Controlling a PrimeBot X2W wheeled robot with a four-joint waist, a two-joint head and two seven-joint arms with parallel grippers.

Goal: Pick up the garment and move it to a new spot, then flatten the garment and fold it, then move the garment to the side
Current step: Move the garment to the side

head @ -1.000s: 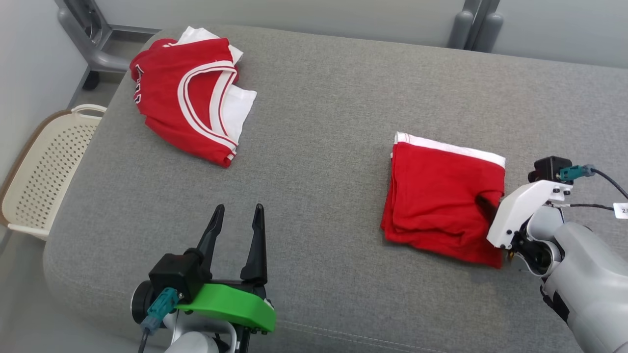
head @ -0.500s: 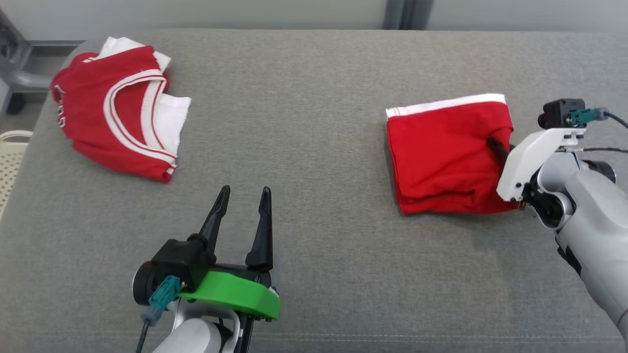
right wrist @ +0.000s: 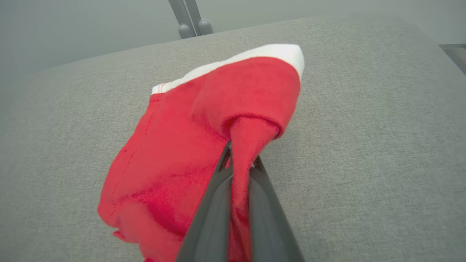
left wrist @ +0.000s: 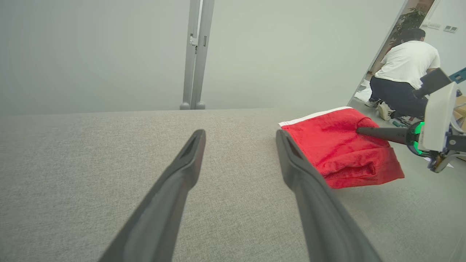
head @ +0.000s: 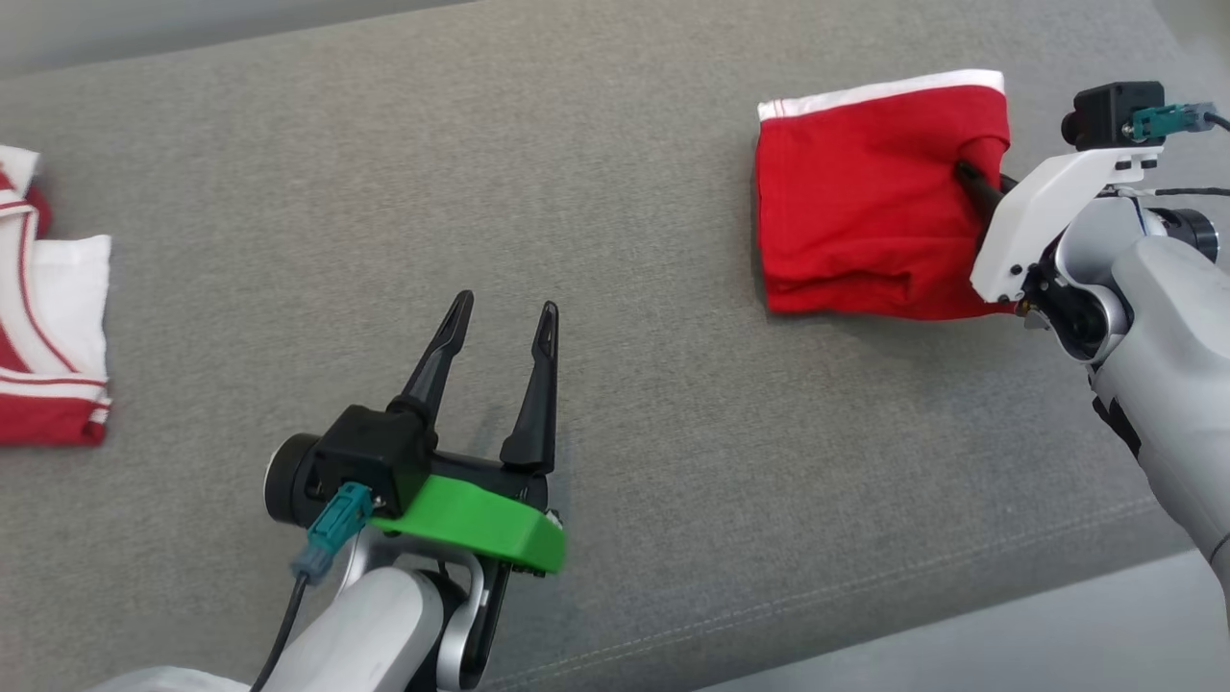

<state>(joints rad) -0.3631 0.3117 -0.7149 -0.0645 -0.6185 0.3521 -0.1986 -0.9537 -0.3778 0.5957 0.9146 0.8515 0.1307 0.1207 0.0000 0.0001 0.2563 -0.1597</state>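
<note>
you find no text, label, brand or number that can be read here. in the left wrist view, the two small pale plates on the far wall point(left wrist: 451, 28) are too small and blurred to make out.
</note>
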